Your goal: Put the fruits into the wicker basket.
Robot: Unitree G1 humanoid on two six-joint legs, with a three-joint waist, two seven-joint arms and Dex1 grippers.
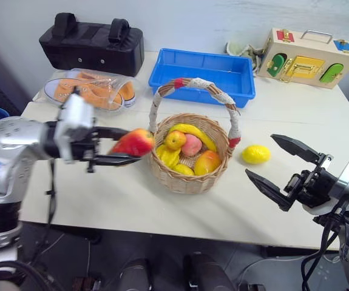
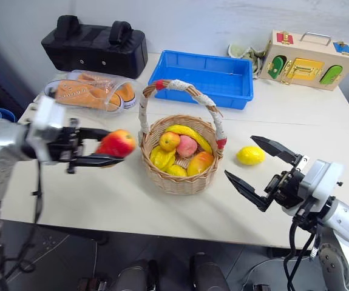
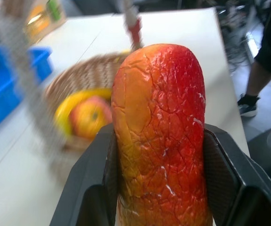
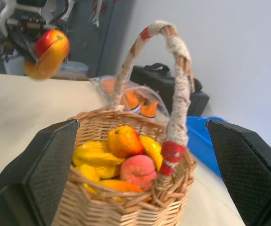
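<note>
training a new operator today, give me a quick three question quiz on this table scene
1. True or false: the left claw is shut on a red-blushed yellow-orange plastic mango.
2. Which fruit lies on the table outside the round tan wicker basket? A) banana B) oval yellow lemon C) peach
3. Fill in: the right claw stands ____.

Key: 1 true. 2 B. 3 open.
</note>
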